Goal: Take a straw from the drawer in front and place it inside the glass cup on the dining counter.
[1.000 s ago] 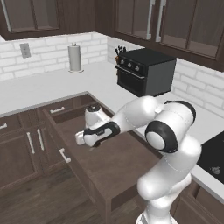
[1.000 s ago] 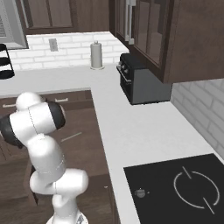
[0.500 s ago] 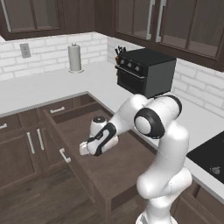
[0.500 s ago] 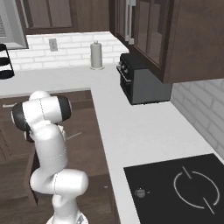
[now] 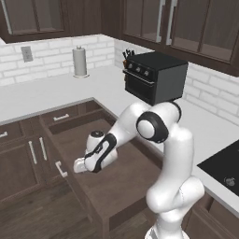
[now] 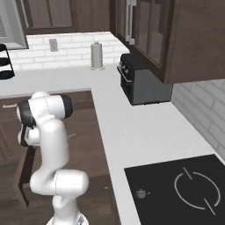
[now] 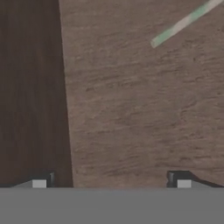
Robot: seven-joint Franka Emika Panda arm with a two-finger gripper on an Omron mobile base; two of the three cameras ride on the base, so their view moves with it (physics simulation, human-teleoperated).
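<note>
**Camera layout: two base cams plus one close hand cam**

Left base view: behind and left of arm, looking forward and down over the open drawer (image 5: 119, 179) toward the corner wall counter (image 5: 42, 93). Right base view: behind and right, same corner, further right, takes in the cooktop (image 6: 184, 189). Both share the toaster oven (image 5: 154, 77), paper towel roll (image 5: 80, 62), drawer. Hand view: very near, facing straight onto the drawer floor (image 7: 144, 109); straw (image 7: 183, 22) at its upper right.
</note>
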